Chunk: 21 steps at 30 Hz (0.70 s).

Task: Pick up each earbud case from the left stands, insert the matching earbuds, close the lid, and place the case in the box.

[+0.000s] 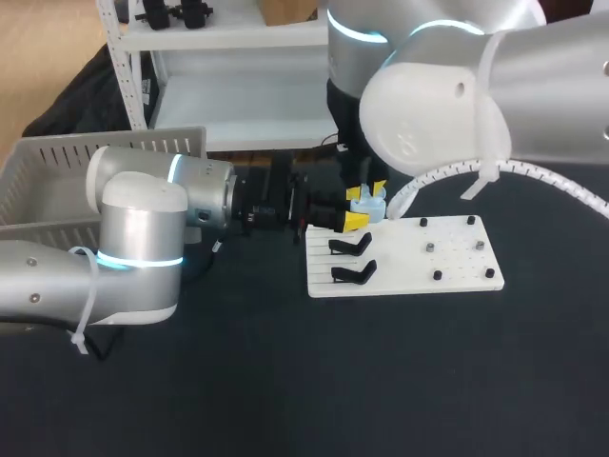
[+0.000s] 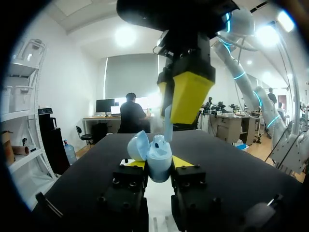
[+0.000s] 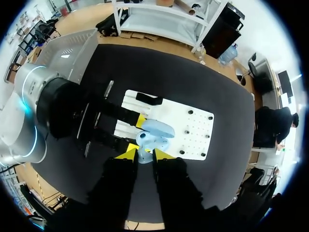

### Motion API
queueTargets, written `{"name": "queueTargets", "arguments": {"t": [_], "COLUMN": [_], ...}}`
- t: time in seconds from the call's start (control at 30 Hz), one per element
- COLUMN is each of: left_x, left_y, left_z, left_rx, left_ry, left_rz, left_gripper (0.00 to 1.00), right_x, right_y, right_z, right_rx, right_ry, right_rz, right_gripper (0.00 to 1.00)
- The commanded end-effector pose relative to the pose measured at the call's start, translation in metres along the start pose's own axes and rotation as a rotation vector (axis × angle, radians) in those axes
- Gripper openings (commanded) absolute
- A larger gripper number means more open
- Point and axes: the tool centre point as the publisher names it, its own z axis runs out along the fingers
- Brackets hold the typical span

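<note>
A pale blue earbud case [image 2: 159, 164] with its lid [image 2: 138, 145] tipped open sits upright between my left gripper's [image 2: 159, 166] yellow tips, which are shut on it. In the head view the case [image 1: 367, 203] is held above the far left corner of the white board [image 1: 457, 262]. My right gripper [image 2: 186, 96] hangs straight above the case, shut on a pale blue earbud [image 2: 167, 123] whose lower end is at the case's open top. From the right wrist, the earbud [image 3: 144, 155] shows between that gripper's [image 3: 145, 154] tips, the case [image 3: 153, 135] just beyond.
Two black stands [image 1: 350, 246] [image 1: 352, 274] stand bare on the board's left part; small black pegs [image 1: 437, 274] dot its right part. A grey slotted box [image 1: 57, 181] sits at the table's far left, behind my left arm [image 1: 143, 238].
</note>
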Motion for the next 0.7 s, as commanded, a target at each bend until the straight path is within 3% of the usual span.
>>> {"name": "queueTargets", "arguments": {"t": [0.03, 0.7], "left_x": [0.0, 0.0], "left_y": [0.0002, 0.0002], "left_z": [0.0006, 0.0006], "left_rx": [-0.001, -0.001], "left_ry": [0.002, 0.002], "left_rz": [0.0, 0.0], "left_gripper": [0.0, 0.0], "right_x": [-0.0041, -0.0102], "right_y": [-0.0015, -0.0003], "right_z": [0.0026, 0.0075], "right_rx": [0.001, 0.005], "right_ry": [0.007, 0.02], "right_rz": [0.001, -0.013], "right_gripper": [0.0, 0.0]}}
